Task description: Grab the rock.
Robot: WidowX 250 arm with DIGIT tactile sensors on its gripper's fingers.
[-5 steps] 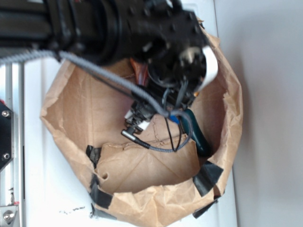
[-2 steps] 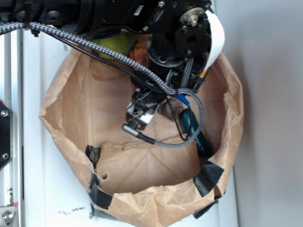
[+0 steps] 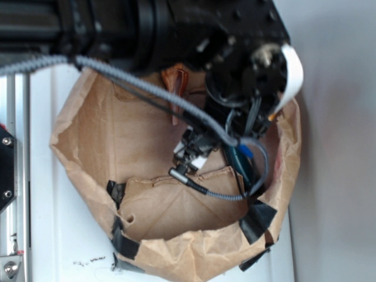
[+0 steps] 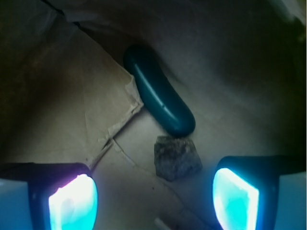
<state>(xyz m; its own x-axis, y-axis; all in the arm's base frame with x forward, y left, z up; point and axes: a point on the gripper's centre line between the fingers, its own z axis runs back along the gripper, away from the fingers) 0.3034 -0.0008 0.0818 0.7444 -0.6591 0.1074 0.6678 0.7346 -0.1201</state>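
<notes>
Under the arm, rock point(image 4: 176, 157) hidden outside; hand point(image 4: 153, 196) spread.

Paper bag point(image 3: 88, 135) holds rock point(image 4: 176, 157), green object point(image 4: 158, 91)

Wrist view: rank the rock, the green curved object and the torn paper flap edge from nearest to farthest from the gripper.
From the gripper:
1. Rock, just ahead between the open fingers, right of centre.
2. Torn paper flap edge, left of centre.
3. Green curved object, beyond the rock, its near end almost meeting it.

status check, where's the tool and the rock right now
Tool open, empty, low inside paper bag. Rock on bag floor between the fingers, not gripped. Green curved object touching rock's far side.
</notes>
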